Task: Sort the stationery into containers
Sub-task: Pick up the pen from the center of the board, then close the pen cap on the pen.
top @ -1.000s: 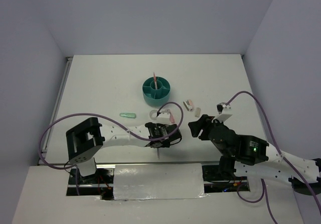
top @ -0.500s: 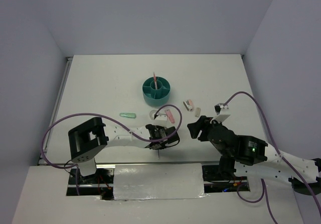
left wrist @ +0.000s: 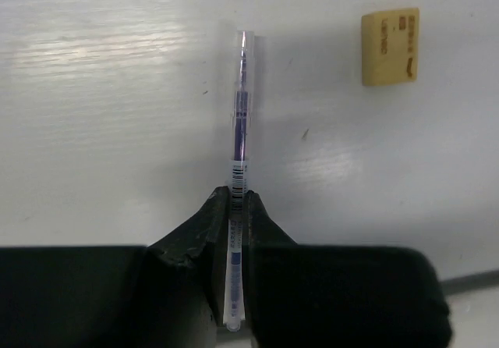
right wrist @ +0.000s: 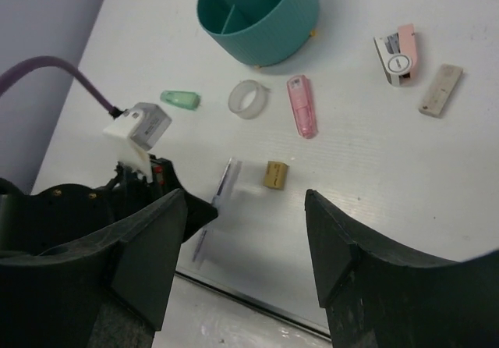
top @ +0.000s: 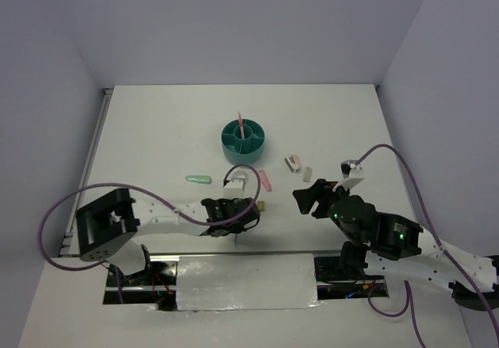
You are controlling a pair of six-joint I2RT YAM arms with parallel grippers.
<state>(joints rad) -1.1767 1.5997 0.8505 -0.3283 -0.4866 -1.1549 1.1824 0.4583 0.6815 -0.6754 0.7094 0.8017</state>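
My left gripper (top: 231, 218) is shut on the thin dark pen (left wrist: 240, 114), which sticks out past the fingers low over the table near its front edge; the pen also shows in the right wrist view (right wrist: 224, 178). The tiny yellow block (left wrist: 390, 45) lies to the pen's right. My right gripper (top: 311, 197) is open and empty, above the table right of the block (right wrist: 275, 174). The teal organiser (top: 242, 140) holds the pink-red pen (top: 241, 124) upright. The tape ring (right wrist: 249, 99), mint-green capsule (right wrist: 180, 98) and pink eraser (right wrist: 302, 105) lie in front of it.
A pink-white piece (right wrist: 397, 54) and a beige piece (right wrist: 440, 90) lie right of the organiser (right wrist: 257, 12). The left wrist's purple cable (top: 93, 192) loops over the table's left front. The table's front edge and a foil-covered ledge (top: 242, 282) run just in front of the grippers.
My left arm has swung to the left and drawn back toward the front edge, carrying the pen with it. The right gripper has barely moved and stays open.
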